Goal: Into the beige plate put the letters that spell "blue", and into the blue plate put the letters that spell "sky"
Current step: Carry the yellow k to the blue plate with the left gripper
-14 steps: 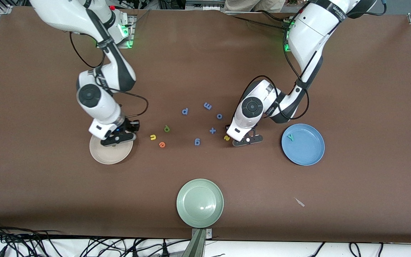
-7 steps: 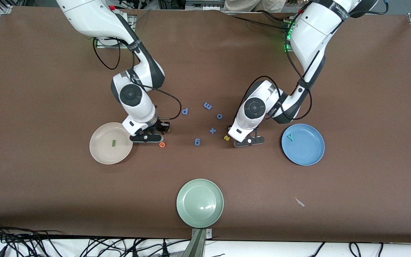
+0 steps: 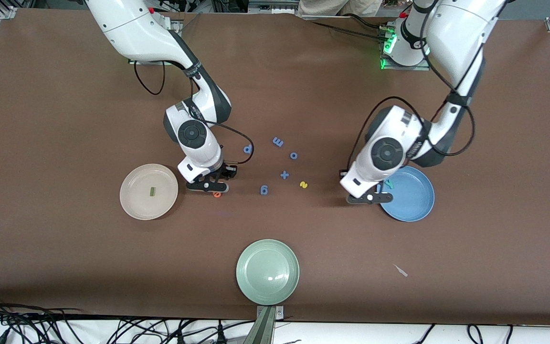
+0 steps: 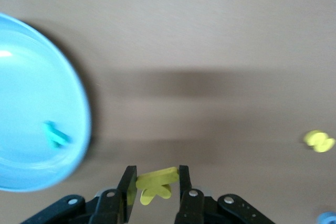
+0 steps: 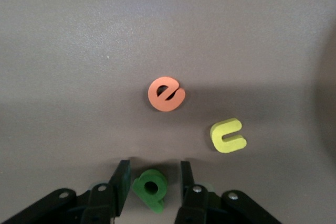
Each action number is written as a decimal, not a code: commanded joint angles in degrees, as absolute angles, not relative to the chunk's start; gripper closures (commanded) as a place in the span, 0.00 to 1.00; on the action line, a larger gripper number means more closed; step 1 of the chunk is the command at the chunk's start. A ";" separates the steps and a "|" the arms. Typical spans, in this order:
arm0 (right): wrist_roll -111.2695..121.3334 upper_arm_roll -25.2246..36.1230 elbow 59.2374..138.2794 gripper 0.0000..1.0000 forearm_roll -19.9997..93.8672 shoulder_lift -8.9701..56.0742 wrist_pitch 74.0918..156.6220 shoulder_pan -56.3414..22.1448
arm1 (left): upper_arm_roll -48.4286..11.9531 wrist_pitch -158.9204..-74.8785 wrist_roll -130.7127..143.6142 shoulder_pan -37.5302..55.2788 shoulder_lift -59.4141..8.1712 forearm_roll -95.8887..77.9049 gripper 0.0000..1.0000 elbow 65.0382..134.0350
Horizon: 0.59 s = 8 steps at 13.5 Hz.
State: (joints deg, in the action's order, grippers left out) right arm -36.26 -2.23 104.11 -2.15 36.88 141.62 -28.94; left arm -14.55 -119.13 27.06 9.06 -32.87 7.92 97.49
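Note:
My left gripper [image 3: 368,197] is shut on the yellow "k" [image 4: 156,184] and hangs over the table just beside the blue plate's rim [image 3: 411,200]. In that plate lies the teal "y" [image 4: 55,135]. The yellow "s" [image 3: 303,184] rests on the table among the blue letters. My right gripper [image 3: 208,185] stands open, low over the table, with the green "b" [image 5: 151,188] between its fingers and a gap on each side. Close by lie the orange "e" [image 5: 166,93] and the yellow "u" [image 5: 227,135]. The green bar "l" [image 3: 152,192] lies in the beige plate [image 3: 136,200].
A pale green plate [image 3: 267,271] sits near the table's front edge. Several blue letter pieces [image 3: 284,175] are scattered between the two arms. A small pale scrap [image 3: 400,270] lies nearer the front camera than the blue plate.
My right gripper left the green "l" in the beige plate and moved over the green "b". My left gripper closed on the yellow "k" and carried it to the blue plate's edge.

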 commanded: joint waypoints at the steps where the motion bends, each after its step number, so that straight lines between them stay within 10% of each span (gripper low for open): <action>1: -38.58 -2.46 104.15 0.54 -2.02 37.35 141.77 -29.35 | -14.59 -118.13 17.96 4.41 -31.99 9.14 0.76 98.53; 6: -38.58 -2.72 104.41 0.58 -2.11 37.79 141.77 -29.27 | -14.33 -118.83 11.08 -1.66 -33.48 11.50 0.69 98.61; 8: -38.32 -2.72 104.41 0.70 -2.11 37.79 141.77 -29.27 | -14.41 -118.83 11.16 -1.58 -33.58 11.69 0.15 98.44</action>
State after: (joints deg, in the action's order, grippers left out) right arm -37.76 -2.48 104.39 -2.15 37.33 141.55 -29.14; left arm -13.87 -118.70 11.84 -1.58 -33.46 10.03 98.35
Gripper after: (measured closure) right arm 0.621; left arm 0.581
